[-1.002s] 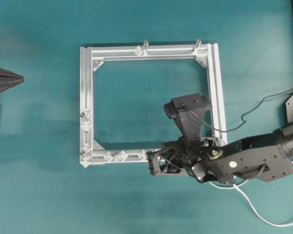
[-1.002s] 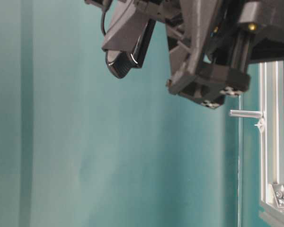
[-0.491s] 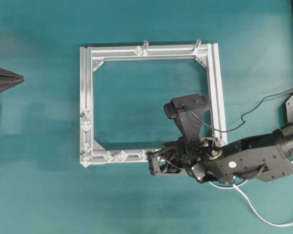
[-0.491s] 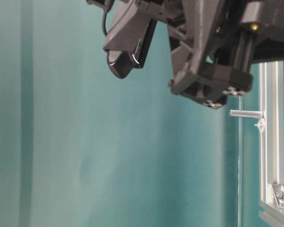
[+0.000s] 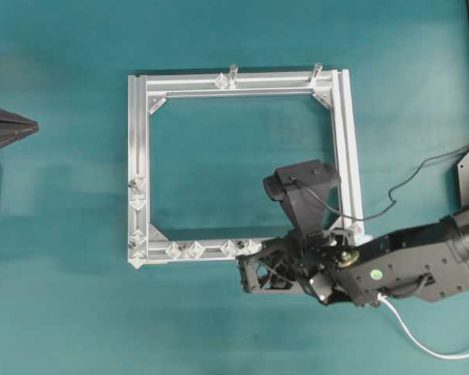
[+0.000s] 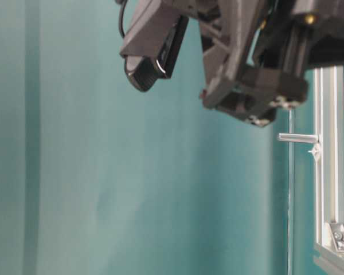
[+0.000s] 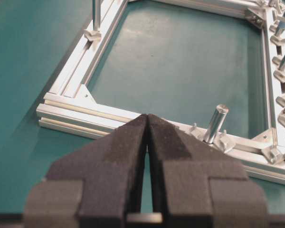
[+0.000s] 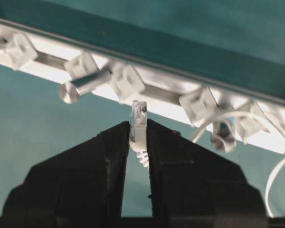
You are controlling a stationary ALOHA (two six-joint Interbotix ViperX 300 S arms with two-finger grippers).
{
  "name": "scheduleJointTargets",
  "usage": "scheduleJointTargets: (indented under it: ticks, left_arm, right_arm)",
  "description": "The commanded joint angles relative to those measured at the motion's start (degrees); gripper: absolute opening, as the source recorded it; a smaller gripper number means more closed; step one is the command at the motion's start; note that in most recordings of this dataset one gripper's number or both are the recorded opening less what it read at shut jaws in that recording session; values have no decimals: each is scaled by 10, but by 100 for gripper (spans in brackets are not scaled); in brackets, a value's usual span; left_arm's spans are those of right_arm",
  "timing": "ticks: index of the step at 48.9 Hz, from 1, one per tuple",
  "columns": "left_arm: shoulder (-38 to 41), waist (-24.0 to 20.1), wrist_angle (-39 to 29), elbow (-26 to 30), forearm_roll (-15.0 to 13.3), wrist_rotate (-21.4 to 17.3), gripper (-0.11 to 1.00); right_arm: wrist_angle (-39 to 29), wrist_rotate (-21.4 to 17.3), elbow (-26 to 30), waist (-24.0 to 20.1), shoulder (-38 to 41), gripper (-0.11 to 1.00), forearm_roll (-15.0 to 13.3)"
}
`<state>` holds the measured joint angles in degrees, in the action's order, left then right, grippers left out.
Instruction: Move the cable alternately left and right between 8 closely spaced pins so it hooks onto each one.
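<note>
Evidently the weaving is under way: in the right wrist view the cable [image 8: 218,124] already loops round the pins [image 8: 199,105] at the right end of the aluminium frame rail [image 8: 161,97], while those to the left look bare. The right gripper [image 8: 138,135] has its fingers [image 8: 115,142] nearly closed on the cable's pale plug [image 8: 138,124], whose tip pokes out toward the rail. The next move (a judgement) calls for steering the plug past the next bare pin on the opposite side. The left gripper [image 7: 147,124] sits closed and empty, well apart.
</note>
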<state>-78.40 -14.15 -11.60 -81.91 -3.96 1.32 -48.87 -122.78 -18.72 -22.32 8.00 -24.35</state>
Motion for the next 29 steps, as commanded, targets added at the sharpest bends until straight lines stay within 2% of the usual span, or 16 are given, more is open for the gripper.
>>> scheduleJointTargets:
  ticks: [1, 20, 29]
  left_arm:
    - [5, 2, 5, 6, 2, 4, 0]
    - [5, 2, 4, 7, 2, 4, 0]
    - [5, 2, 4, 7, 2, 4, 0]
  right_arm:
    - [-8, -1, 16, -11, -6, 14, 6]
    - [-30, -1, 62, -37, 23, 14, 12]
    - [-37, -26, 76, -50, 33, 14, 12]
